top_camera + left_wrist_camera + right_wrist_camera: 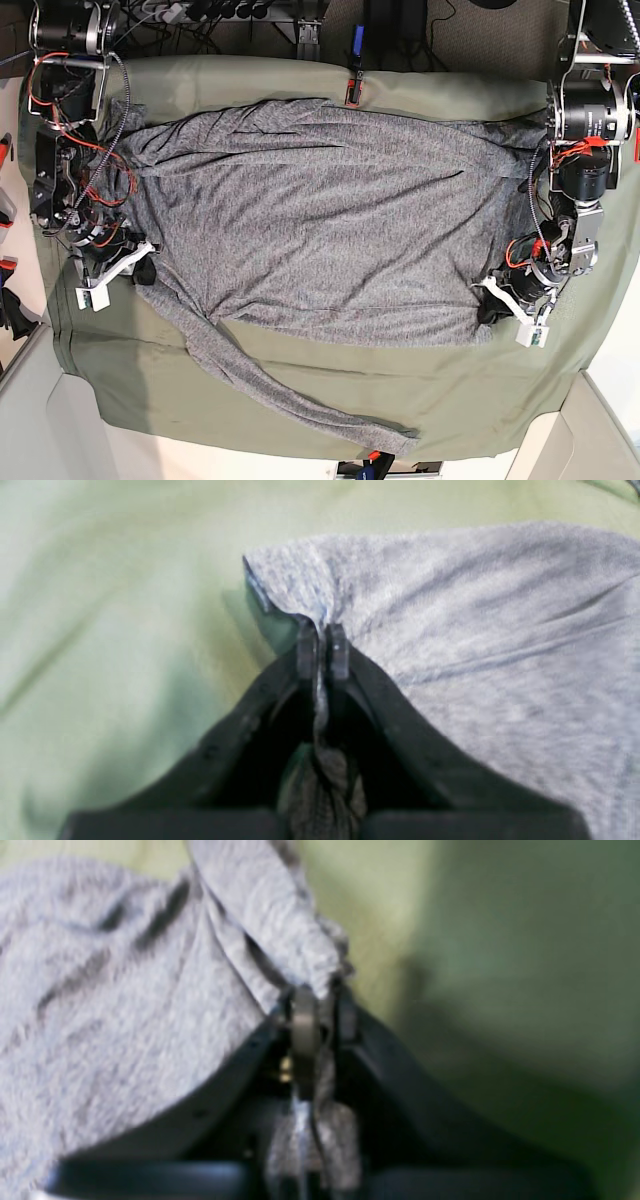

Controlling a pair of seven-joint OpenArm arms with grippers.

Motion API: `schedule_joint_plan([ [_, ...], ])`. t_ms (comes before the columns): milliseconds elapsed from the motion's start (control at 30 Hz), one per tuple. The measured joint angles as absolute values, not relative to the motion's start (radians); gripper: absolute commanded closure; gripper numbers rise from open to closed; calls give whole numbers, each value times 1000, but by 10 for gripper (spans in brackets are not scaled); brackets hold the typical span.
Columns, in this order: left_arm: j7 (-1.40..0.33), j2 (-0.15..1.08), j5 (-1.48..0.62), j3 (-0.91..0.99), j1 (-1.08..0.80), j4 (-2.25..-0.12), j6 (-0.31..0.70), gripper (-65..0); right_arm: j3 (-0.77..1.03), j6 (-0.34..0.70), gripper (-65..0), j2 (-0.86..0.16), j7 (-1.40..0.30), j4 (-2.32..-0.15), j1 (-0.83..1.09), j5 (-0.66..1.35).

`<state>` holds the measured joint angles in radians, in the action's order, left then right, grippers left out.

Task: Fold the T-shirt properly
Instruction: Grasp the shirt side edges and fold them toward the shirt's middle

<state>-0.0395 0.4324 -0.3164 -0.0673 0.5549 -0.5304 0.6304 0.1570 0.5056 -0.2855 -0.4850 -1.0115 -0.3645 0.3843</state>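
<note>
The grey T-shirt (320,230) lies spread flat and wrinkled across the olive-green table cloth (470,385). One long sleeve (300,395) trails toward the near edge. My left gripper (493,306) is at the shirt's right edge, and in the left wrist view the left gripper (322,652) is shut on a pinch of the T-shirt (475,630) near a corner. At the shirt's left edge my right gripper (143,270) also holds cloth. The right wrist view shows the right gripper (320,1007) shut on a bunched fold of the T-shirt (125,1015).
The table cloth (125,630) shows bare beside each gripper. Cables and a power strip (200,10) run along the far edge. A red clamp (352,90) holds the cloth at the back middle. Both arm bases (585,115) stand at the table's sides.
</note>
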Motion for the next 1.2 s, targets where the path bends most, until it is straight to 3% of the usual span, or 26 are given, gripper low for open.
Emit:
schedule_joint_plan([
  [100,-29,450,-316,-67,570,-530,672,0,157,506,0,-285,-483,-1011,-365,384],
  [433,-23,471,-277,-69,566,-563,679,0,157,518,0,-286,-509,-1065,-359,381],
  [867,22,616,-356,-69,242,-1074,670,0,167,529,0,-353,-531,-1396,-157,396],
  [1200,-7,632,-348,107,-73,-1412,664,0,267,529,0,-354,-539,-1586,40,440],
])
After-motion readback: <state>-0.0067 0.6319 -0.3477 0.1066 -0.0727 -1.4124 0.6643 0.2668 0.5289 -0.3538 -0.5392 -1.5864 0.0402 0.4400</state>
